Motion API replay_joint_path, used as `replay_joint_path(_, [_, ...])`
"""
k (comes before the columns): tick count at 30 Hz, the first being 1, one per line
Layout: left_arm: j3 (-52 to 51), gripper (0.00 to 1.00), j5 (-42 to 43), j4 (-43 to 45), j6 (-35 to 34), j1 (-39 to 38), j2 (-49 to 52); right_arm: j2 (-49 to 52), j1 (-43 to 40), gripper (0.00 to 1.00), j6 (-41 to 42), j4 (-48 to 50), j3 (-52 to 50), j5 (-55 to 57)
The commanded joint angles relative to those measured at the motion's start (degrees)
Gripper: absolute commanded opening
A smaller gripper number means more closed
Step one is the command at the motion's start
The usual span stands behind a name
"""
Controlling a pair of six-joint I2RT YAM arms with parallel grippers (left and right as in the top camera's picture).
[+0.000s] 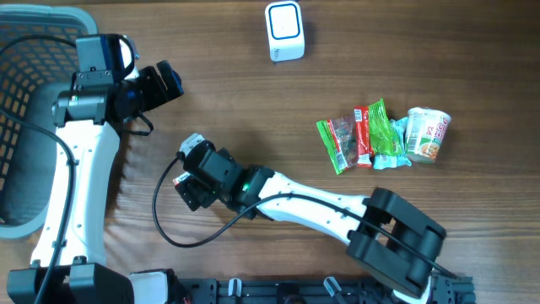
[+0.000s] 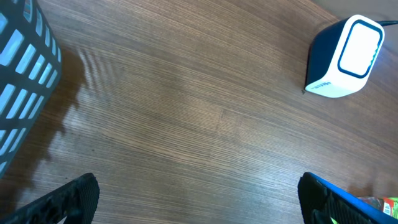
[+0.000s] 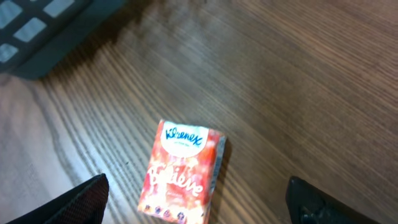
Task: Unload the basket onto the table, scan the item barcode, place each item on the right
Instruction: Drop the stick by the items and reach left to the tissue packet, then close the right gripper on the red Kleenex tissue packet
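The right gripper (image 3: pixel 198 185) hangs low over the table (image 1: pixel 228 76), nearest the robot's base, left of centre. Its fingers (image 3: pixel 87 199) are spread wide. Between them a red tissue pack (image 3: pixel 183 171) lies flat on the wood, printed face up, and touches neither finger. From overhead the gripper covers almost all of the pack, so only a red sliver shows at its left edge. A dark corner of the basket (image 3: pixel 43 28) shows beyond the pack in the right wrist view.

Further out on the right side, a row of snack packets (image 1: pixel 361 138) lies close together, green and red ones. A cup (image 1: pixel 426 135) lies on its side at the right end of the row, touching the last packet. This group is well apart from both grippers.

On the left side, the left gripper (image 2: pixel 199 180) is held above bare wood just beside the basket's right edge. Its fingers are also wide apart, and nothing is between them.

Farthest away, near the top edge of the table, the white and blue scanner (image 1: pixel 284 31) stands alone. It sits off to the right in the left wrist view, well apart from the pack.
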Motion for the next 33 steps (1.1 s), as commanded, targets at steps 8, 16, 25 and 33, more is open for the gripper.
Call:
replay_joint_path(8, [0.3, 1.00, -0.2, 0.2, 0.7, 0.4, -0.4, 7.8, -0.4, 0.83, -2.3, 2.3, 0.2, -1.8])
replay_joint_path(16, [0.3, 1.00, -0.2, 0.2, 0.7, 0.4, -0.4, 5.5, -7.2, 0.73, 0.9, -5.9, 0.3, 3.9])
replay_joint_path(25, [0.3, 1.00, -0.2, 0.2, 0.7, 0.4, -0.4, 2.3, -16.9, 0.64, 0.4, -16.9, 0.3, 4.5])
replay_joint_path(33, [0.3, 1.00, -0.2, 0.2, 0.7, 0.4, -0.4, -9.1, -17.0, 0.64, -11.1, -17.0, 0.3, 0.1])
